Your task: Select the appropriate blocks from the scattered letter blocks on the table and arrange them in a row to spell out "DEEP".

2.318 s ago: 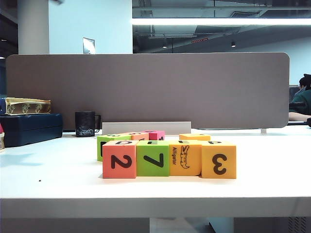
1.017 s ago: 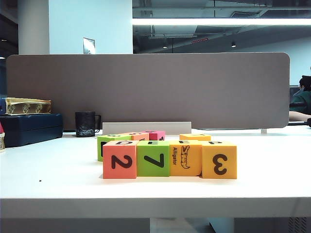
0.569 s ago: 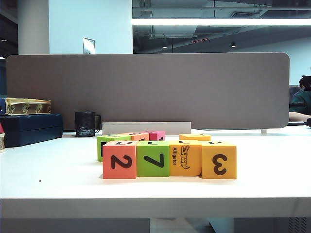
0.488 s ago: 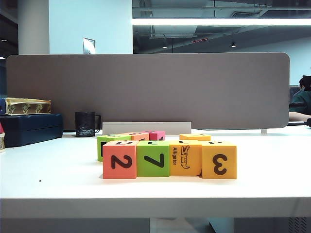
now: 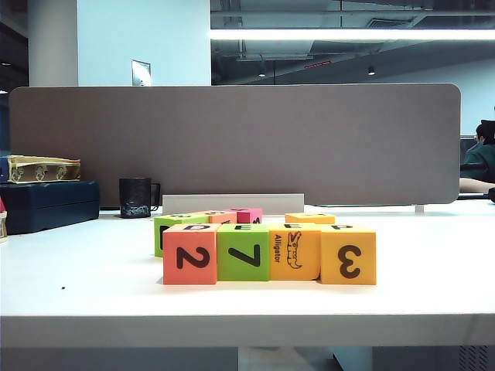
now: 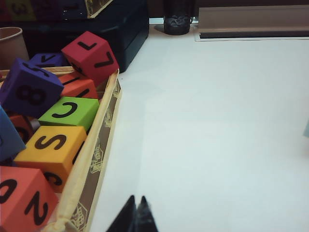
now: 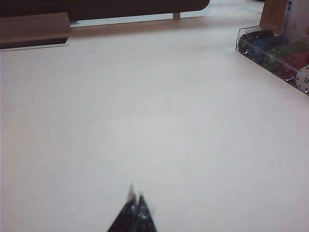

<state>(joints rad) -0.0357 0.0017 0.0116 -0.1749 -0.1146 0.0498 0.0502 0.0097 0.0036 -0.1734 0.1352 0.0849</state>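
Four matte soft-edged cubes (image 5: 269, 253) touching in row on smooth white table (image 5: 433, 294); L fingers (image 6: 136, 216) & R fingers (image 7: 135, 205) closed, empty.

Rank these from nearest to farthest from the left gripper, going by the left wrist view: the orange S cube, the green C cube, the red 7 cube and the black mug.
Measured from the shut left gripper:
1. Orange S cube, in the tray beside the gripper.
2. Green C cube, just behind it.
3. Red 7 cube, piled higher, farther back.
4. Black mug, at the table's far edge.
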